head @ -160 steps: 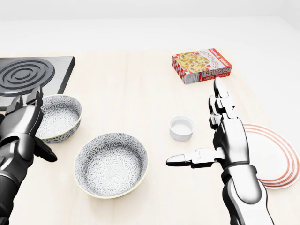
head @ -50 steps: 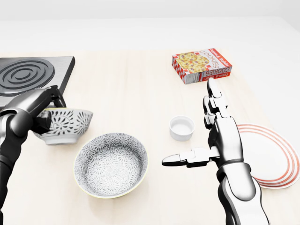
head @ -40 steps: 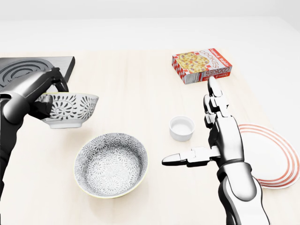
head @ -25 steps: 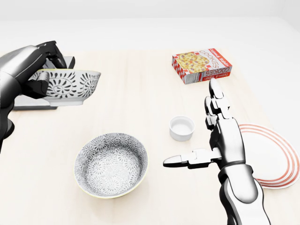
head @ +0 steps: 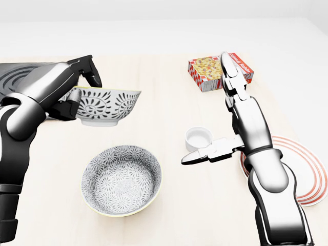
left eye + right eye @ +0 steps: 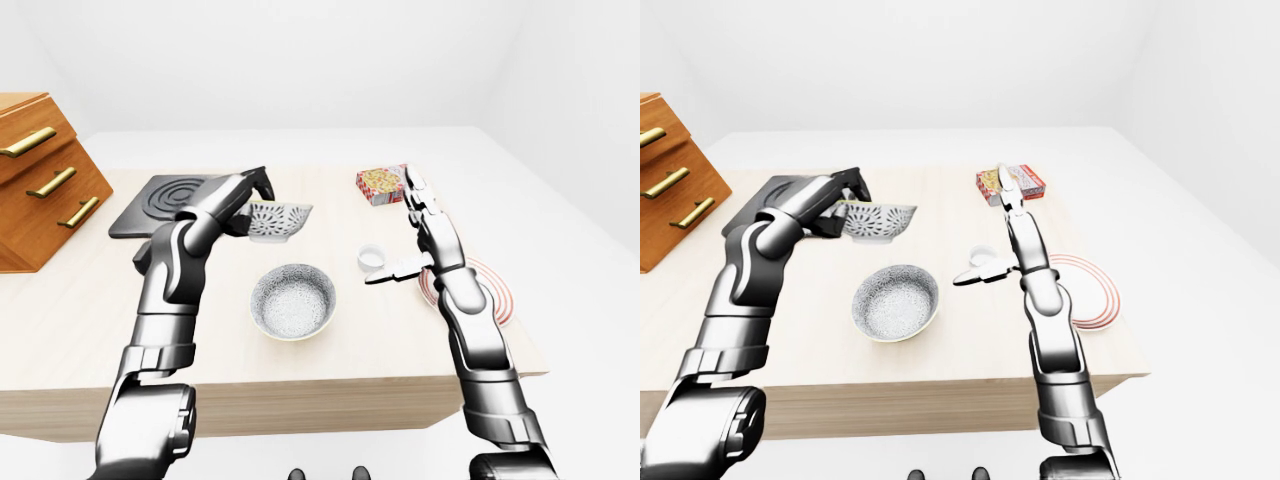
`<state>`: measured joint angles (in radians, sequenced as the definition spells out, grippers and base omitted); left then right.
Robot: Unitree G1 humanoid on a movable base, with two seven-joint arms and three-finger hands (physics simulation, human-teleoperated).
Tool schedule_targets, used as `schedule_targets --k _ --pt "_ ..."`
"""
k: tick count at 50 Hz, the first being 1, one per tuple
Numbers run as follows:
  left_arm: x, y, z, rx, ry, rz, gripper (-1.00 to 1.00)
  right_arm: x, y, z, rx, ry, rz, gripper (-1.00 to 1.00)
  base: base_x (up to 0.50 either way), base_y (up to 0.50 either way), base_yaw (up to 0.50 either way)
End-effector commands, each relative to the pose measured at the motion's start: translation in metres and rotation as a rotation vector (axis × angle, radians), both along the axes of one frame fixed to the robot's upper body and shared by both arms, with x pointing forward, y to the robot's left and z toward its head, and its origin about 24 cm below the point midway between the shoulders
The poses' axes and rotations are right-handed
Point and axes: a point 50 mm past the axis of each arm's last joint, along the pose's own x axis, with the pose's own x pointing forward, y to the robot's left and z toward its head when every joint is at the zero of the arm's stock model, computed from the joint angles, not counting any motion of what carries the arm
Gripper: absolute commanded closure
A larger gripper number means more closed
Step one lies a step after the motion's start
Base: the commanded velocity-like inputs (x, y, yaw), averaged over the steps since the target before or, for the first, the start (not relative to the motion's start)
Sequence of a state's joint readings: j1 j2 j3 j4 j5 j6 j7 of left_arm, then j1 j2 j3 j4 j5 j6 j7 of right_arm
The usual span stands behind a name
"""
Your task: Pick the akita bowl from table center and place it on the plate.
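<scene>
Since half a second ago the akita bowl [image 5: 108, 105] has travelled to the right in the head view, carried by the left hand [image 5: 57, 91], and now hangs in the air clear of the table [image 5: 154, 92], roughly level. The left fingers [image 5: 88, 70] are clenched over its left rim, thumb under the wall, so the bowl is firmly grasped. It sits above and slightly left of the larger bowl [image 5: 122, 179], which rests on the table and has not shifted.

Over the same time the right hand [image 5: 246, 120] has risen, and its fingertips now overlap the cookie box [image 5: 207, 72] in the head view. This hand is released: fingers straight and pointing toward the top of the view, thumb stuck out to the left, holding nothing. The thumb tip lies just below the small white cup [image 5: 199, 138].

At the right edge, the plate [image 5: 303, 180] with red rings lies on the table, partly hidden by the right forearm and well apart from the akita bowl. A burner [image 5: 20, 74] shows behind the left arm, and a wooden drawer cabinet [image 6: 45, 175] stands at the table's left end.
</scene>
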<state>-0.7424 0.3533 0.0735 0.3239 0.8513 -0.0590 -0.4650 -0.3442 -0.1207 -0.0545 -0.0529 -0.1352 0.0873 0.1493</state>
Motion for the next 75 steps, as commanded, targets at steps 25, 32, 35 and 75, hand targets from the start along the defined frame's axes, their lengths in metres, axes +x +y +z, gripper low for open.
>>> schedule_targets --k 25,32,35,75 --pt "-0.048 -0.054 0.011 -0.022 -0.049 -0.171 1.00 0.062 0.029 0.035 -0.415 0.091 0.186 -1.00 0.00 0.00 0.00" --pt "-0.056 -0.062 0.016 -0.029 -0.055 -0.194 1.00 0.071 0.031 0.018 -0.404 0.175 0.180 -1.00 0.00 0.00 0.00" --pt "-0.057 -0.063 0.016 -0.029 -0.054 -0.202 1.00 0.075 0.030 0.009 -0.395 0.217 0.167 -1.00 0.00 0.00 0.00" --pt "-0.061 -0.069 0.019 -0.034 -0.062 -0.244 1.00 0.087 0.042 -0.008 -0.405 0.324 0.170 0.87 0.00 0.00 0.00"
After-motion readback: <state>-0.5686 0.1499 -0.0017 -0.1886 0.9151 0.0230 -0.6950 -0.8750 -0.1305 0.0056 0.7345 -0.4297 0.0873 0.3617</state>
